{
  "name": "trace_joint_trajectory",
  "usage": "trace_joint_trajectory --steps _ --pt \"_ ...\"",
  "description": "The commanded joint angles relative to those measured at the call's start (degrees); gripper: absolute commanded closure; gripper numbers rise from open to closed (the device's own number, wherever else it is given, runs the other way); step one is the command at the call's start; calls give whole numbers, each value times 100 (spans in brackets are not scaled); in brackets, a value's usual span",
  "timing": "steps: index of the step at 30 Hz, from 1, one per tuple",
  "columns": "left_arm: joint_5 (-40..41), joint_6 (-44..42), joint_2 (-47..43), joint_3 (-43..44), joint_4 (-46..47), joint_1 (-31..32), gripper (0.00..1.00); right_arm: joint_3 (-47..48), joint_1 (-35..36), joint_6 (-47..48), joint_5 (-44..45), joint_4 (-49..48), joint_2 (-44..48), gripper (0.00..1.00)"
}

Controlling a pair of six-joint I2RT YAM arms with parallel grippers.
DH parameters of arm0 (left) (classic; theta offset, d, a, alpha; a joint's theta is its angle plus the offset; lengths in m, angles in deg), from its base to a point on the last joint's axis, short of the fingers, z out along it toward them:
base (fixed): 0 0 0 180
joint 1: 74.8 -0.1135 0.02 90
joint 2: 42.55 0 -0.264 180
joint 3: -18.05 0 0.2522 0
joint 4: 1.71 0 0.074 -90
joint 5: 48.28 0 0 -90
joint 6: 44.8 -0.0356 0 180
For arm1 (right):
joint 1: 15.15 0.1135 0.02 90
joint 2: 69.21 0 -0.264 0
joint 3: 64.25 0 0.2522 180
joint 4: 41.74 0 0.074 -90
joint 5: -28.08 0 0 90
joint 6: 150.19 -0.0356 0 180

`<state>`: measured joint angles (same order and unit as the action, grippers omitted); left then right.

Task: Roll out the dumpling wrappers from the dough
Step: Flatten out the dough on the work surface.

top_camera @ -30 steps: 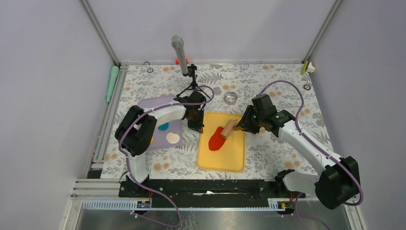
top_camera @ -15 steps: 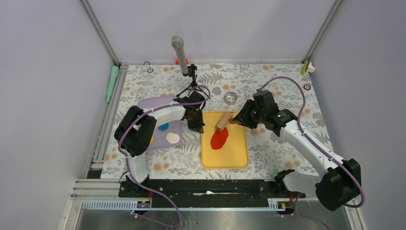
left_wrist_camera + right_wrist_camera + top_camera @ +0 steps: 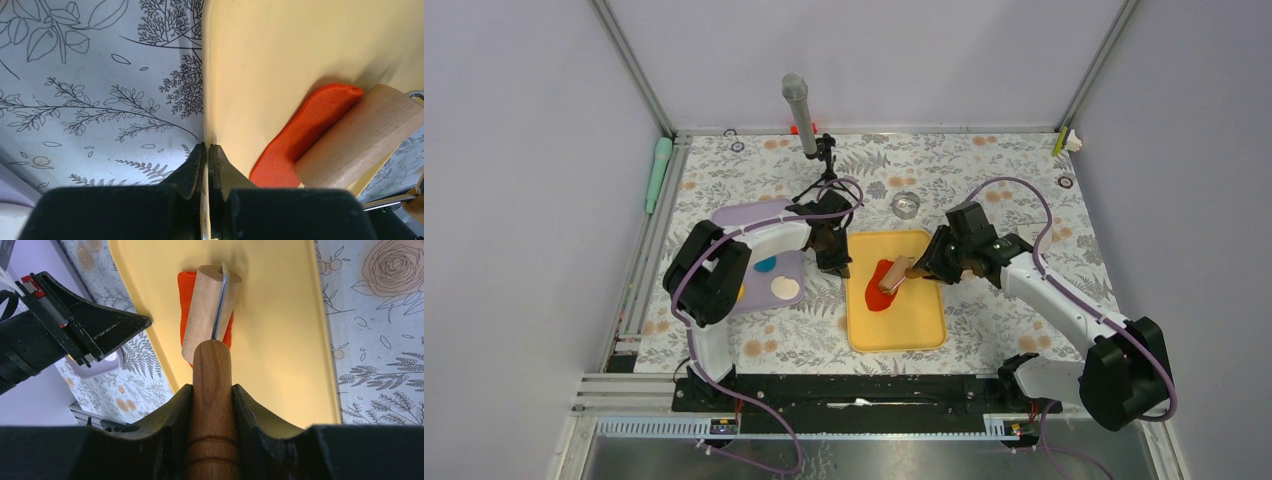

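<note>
The left gripper [image 3: 206, 150] pinches the left edge of a yellow mat [image 3: 914, 320], jaws nearly together. The right gripper [image 3: 212, 390] clasps the wooden handle of a rolling pin [image 3: 202, 315] — its roller rests across a flattened red dumpling wrapper [image 3: 300, 135] lying on the mat's left half.

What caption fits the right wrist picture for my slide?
The right gripper holds a wooden roller on the red dough on the yellow board.
</note>
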<state>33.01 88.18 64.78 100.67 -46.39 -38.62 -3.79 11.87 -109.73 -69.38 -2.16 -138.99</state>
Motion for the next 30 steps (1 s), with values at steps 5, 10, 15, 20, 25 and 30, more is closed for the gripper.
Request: trace_joint_trajectory --steps 5,10,15,20,25,30 --pt "-151 -217 177 -141 271 64 100 298 39 89 509 184 -525 100" --pt "-235 -264 248 -104 332 57 100 255 40 -60 539 -158 -854 100" --pt "-256 -242 304 -68 349 51 100 71 40 -48 606 -237 -921 100" --pt "-265 -126 273 -128 412 -12 100 -201 39 19 717 109 -614 100" --pt "-398 156 133 -381 675 -170 100 -468 40 189 956 674 -42 100" --pt "-468 146 191 -364 666 -249 100 -317 35 383 942 1180 336 100"
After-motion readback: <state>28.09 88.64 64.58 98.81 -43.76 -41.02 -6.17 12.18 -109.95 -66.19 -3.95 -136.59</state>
